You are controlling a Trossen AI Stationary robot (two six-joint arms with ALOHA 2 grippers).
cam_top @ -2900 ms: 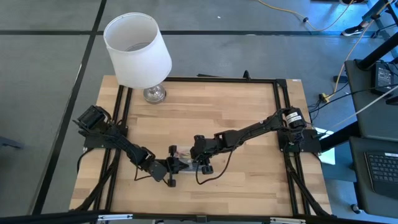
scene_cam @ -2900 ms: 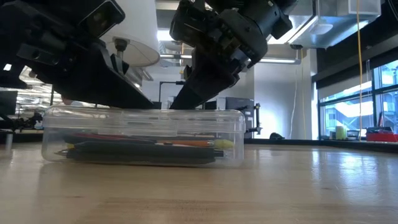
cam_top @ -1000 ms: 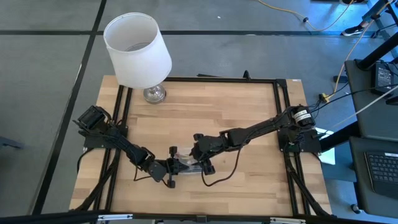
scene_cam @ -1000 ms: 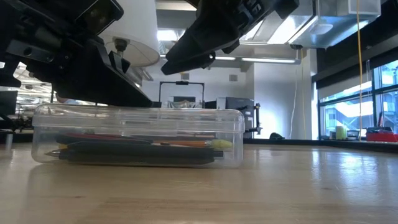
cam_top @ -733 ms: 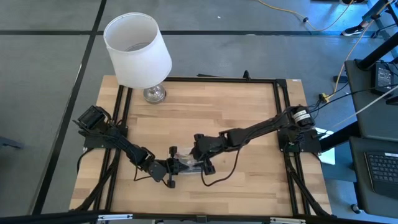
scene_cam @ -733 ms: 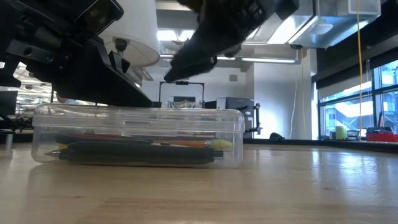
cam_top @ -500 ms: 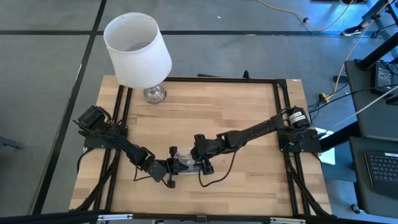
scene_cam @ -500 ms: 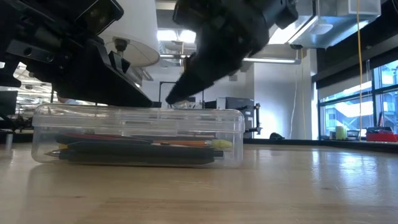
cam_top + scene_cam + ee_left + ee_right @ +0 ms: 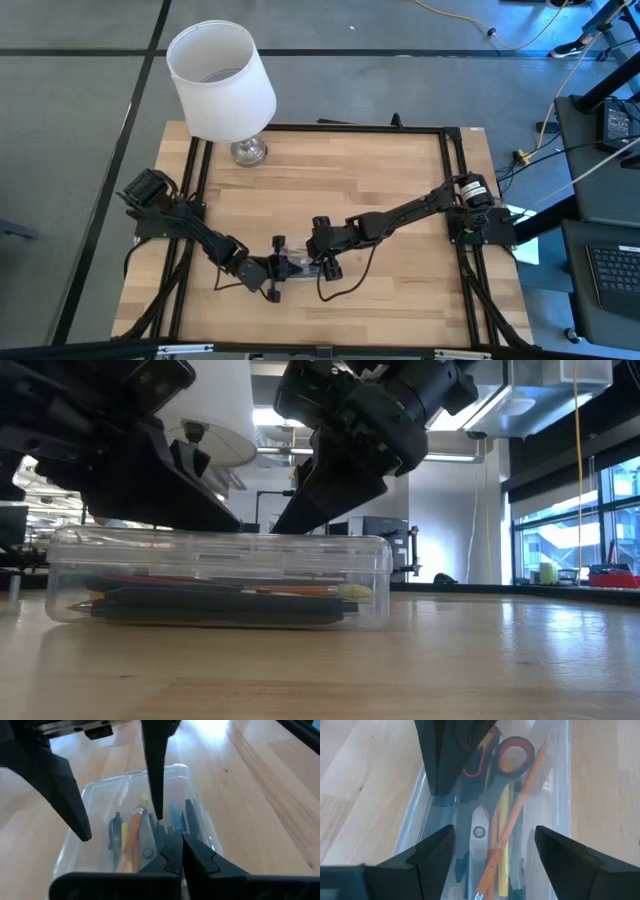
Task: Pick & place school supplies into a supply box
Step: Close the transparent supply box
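- One supply box of clear plastic lies on the wooden table, near its front edge, between the two arms; its lid is closed.
- Inside the box the school supplies lie lengthwise. The right wrist view shows one pair of red-handled scissors, one yellow pencil and two orange pencils, plus some dark pens I cannot count exactly.
- The left wrist view shows also one blue pen among them.
- The right gripper is above the box lid, with its two fingers spread wide, one near each long side of the box; it holds nothing.
- The left gripper is at the other end of the box, just above the lid, with its two fingers pressed together and nothing between them.
- One lamp with a white shade stands at the far left corner of the table, well apart from the box.
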